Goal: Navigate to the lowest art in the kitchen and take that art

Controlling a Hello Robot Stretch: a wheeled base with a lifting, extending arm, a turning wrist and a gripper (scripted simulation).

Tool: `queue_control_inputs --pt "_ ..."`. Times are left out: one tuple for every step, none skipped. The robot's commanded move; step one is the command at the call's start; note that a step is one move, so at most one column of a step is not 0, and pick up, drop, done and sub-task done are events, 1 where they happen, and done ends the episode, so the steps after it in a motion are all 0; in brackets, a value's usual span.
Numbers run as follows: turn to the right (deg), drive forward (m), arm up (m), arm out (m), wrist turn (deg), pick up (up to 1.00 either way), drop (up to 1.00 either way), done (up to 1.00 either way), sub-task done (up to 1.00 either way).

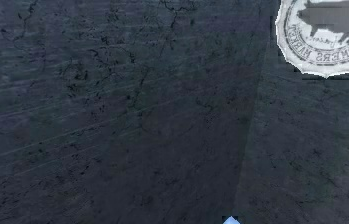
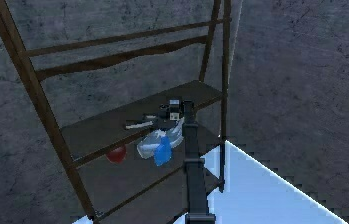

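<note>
A round white plaque (image 1: 324, 36) with a dark pig shape hangs on the dark wall at the forward view's top right. In the arm side view my arm (image 2: 195, 175) rises from the bottom edge to a wooden shelf rack (image 2: 42, 70). My gripper (image 2: 140, 125) reaches over the middle shelf board (image 2: 92, 128). Below it lies a pale, glassy thing with a blue part (image 2: 158, 148), and to its left a small red thing (image 2: 115, 153). With these things at the gripper's far end, I cannot tell whether it holds anything.
Dark rough wall (image 1: 132, 110) stands close ahead in the forward view. The rack's slanted wooden posts (image 2: 223, 90) frame the shelves. Pale blue floor (image 2: 272, 190) lies to the rack's right, and a sliver of it (image 1: 231, 220) shows at the forward view's bottom edge.
</note>
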Motion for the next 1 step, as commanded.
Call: queue_control_inputs --pt "0.0 0.0 0.0 0.0 6.0 0.0 0.0 0.0 0.0"
